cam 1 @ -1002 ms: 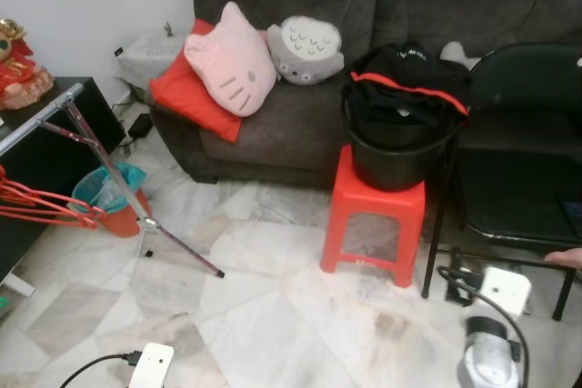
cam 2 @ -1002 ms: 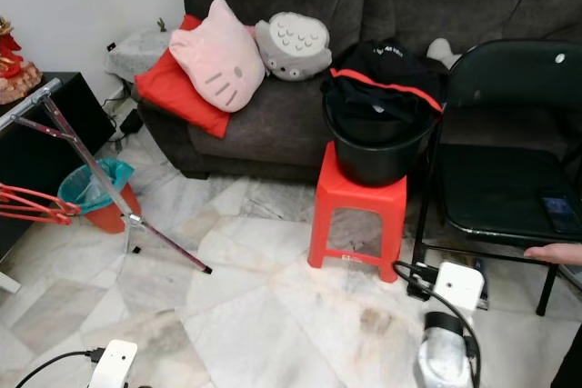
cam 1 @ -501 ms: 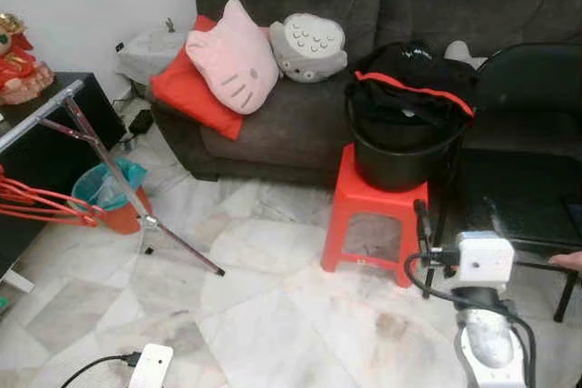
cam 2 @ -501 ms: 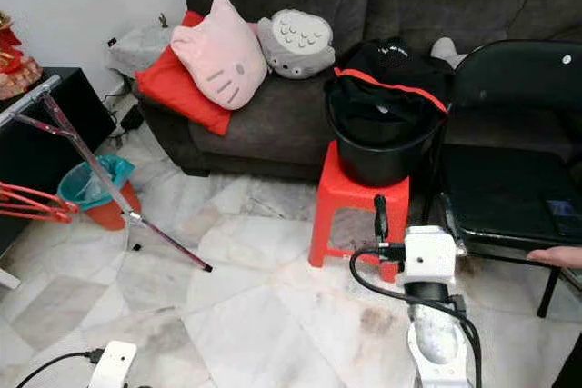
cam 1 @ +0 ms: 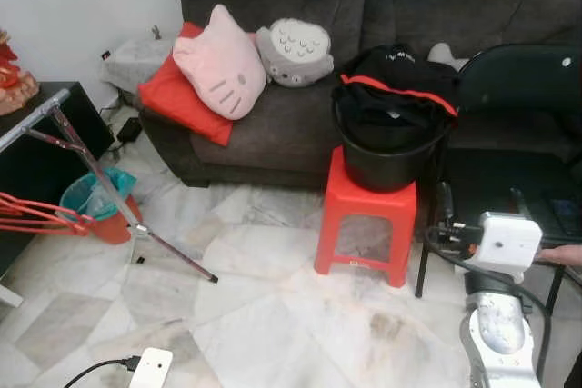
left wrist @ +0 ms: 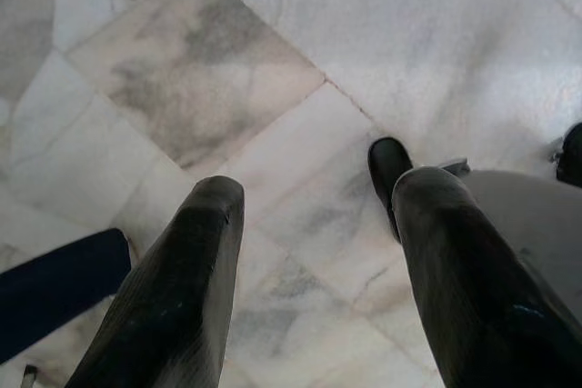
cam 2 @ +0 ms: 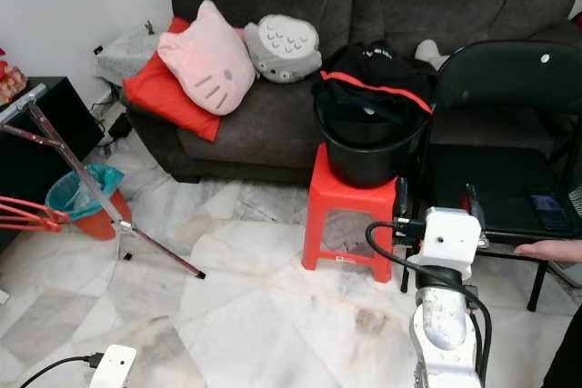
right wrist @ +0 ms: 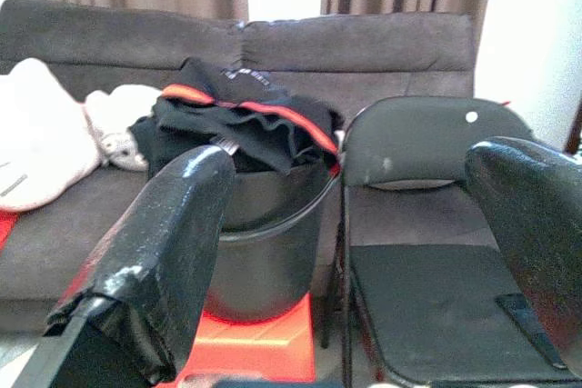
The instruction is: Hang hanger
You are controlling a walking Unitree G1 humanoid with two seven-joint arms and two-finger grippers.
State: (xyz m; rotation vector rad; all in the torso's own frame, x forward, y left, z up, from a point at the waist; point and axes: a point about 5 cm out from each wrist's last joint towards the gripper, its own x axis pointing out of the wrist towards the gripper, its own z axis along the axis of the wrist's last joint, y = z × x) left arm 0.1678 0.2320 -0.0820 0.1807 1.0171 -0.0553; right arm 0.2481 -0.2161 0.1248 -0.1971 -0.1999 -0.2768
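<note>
Red hangers [cam 1: 41, 215] hang at the far left beside a silver rack bar [cam 1: 36, 120] with splayed legs. A black bucket [cam 1: 391, 156] heaped with black, red-trimmed clothing [cam 1: 396, 93] stands on a red stool [cam 1: 366, 224]. My right gripper [cam 2: 436, 199] is raised in front of the gap between stool and folding chair, fingers [right wrist: 173, 252] open, nothing between them, pointing at the bucket. My left gripper [left wrist: 309, 215] hangs low over the marble floor, open and holding nothing.
A black folding chair [cam 2: 496, 179] with a phone [cam 2: 544, 203] on its seat stands right of the stool. A person's hand [cam 2: 546, 249] reaches in at the right edge. Grey sofa [cam 1: 273, 124] with cushions behind; teal-lined bin [cam 1: 95, 202] by the rack.
My right arm has risen from near the floor, its fingers now up and pointing toward the bucket and chair. The head view has shifted a little.
</note>
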